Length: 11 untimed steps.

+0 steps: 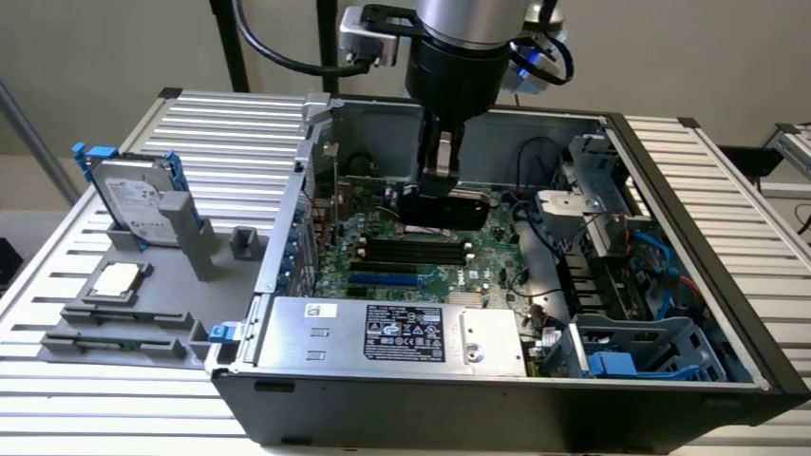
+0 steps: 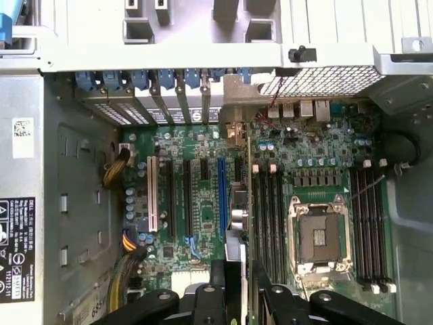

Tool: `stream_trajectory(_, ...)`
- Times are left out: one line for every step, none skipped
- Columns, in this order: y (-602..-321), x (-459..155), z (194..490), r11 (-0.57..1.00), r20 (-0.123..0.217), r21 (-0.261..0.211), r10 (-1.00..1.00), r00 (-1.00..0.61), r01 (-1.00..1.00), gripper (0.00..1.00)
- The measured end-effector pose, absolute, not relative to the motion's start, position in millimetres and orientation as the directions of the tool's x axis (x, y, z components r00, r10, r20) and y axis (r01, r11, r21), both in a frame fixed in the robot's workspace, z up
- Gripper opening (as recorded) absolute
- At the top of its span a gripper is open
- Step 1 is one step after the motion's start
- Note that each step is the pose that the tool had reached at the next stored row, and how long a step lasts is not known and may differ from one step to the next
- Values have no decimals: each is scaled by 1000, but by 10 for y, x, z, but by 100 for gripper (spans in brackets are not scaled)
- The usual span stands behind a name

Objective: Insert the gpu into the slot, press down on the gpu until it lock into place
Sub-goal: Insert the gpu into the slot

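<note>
In the exterior view my gripper [image 1: 440, 179] reaches down into the open computer case [image 1: 507, 399] and is shut on the gpu [image 1: 446, 207]. The gpu is a flat black card hanging above the motherboard, over the black memory slots [image 1: 408, 250]. The bright-blue slot [image 1: 383, 281] lies bare on the board, nearer the power-supply box and apart from the card. In the wrist view the gpu [image 2: 248, 203] is edge-on, a thin green line between my fingers [image 2: 218, 279]. It runs parallel to the blue slot [image 2: 221, 196] and is offset toward the memory slots [image 2: 268, 217].
A grey labelled power-supply box [image 1: 393, 332] stands at the case's near side. An open CPU socket [image 2: 321, 233] and yellow-black cables [image 2: 116, 169] sit on the board. A drive cage [image 1: 633, 353] is at the exterior view's right. A hard drive [image 1: 133, 201] stands outside on a grey holder.
</note>
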State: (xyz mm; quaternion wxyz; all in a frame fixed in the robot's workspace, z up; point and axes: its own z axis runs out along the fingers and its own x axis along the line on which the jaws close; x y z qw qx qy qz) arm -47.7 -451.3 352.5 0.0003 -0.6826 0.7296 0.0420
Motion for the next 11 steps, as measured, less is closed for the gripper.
stream_trajectory(-4525,-487,3507,63,-58,61,-996,-67,-996,27)
stream_trajectory(-4537,-498,3488,62,-59,61,-996,-66,-996,27)
stream_trajectory(-4548,-508,3470,61,-60,61,-996,-64,-996,27)
stream_trajectory(-4557,-520,3453,59,-60,61,-996,-63,-996,27)
stream_trajectory(-4567,-532,3434,58,-61,61,-996,-62,-996,27)
stream_trajectory(-4575,-546,3416,56,-62,61,-996,-60,-997,27)
stream_trajectory(-4584,-561,3398,55,-62,61,-996,-58,-997,27)
stream_trajectory(-4592,-576,3380,53,-63,61,-996,-57,-997,27)
stream_trajectory(-4600,-588,3361,53,-63,61,-996,-56,-997,27)
stream_trajectory(-4608,-596,3343,52,-64,61,-996,-56,-997,27)
stream_trajectory(-4615,-603,3325,52,-64,61,-996,-56,-997,27)
